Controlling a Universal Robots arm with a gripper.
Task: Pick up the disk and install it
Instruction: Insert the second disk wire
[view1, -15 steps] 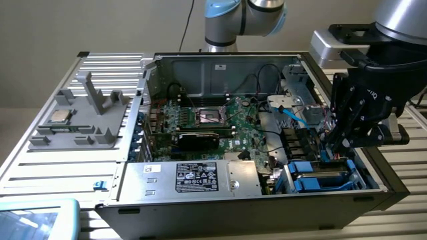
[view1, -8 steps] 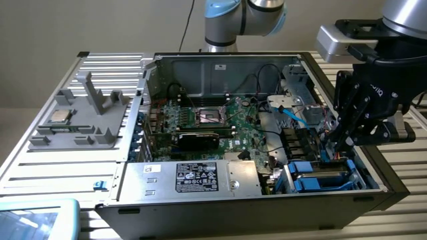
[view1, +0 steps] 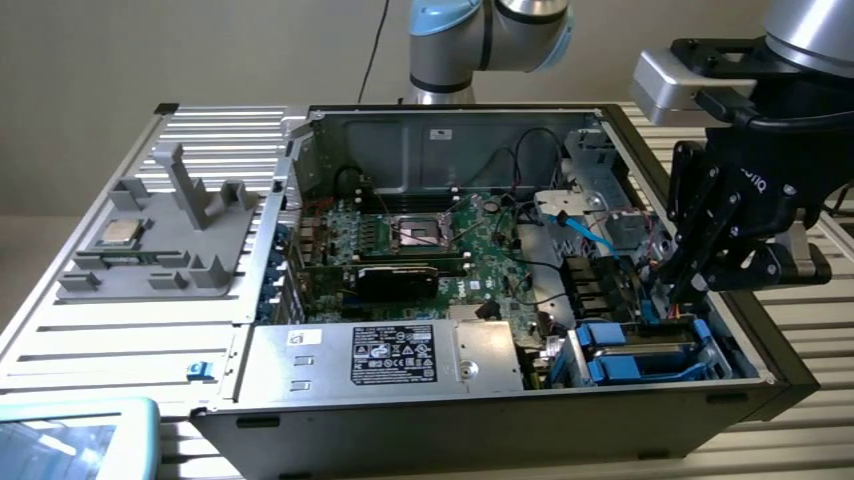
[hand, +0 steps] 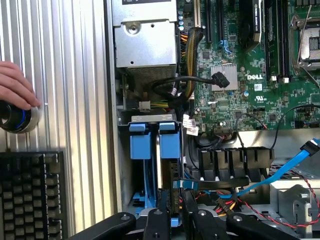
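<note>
The disk (hand: 169, 165) stands on edge in its bright blue carrier, its far end down in the blue drive bay (view1: 641, 358) at the near right corner of the open computer case (view1: 441, 410). My gripper (hand: 171, 216) is over that bay, and its black fingers (hand: 156, 221) are still part open around the near end of the disk, one on each side. In the exterior view my gripper (view1: 663, 300) hangs just above the bay at the right. A second blue carrier (hand: 140, 142) sits in the slot beside the disk.
A person's hand (hand: 15, 87) rests on a round knob beside a black keyboard (hand: 30, 195). Inside the case are the motherboard (view1: 427, 240), the power supply (view1: 394, 352) and blue cables (hand: 290, 167) close to the bay. A grey fixture with a processor chip (view1: 120, 232) lies on the exterior view's left.
</note>
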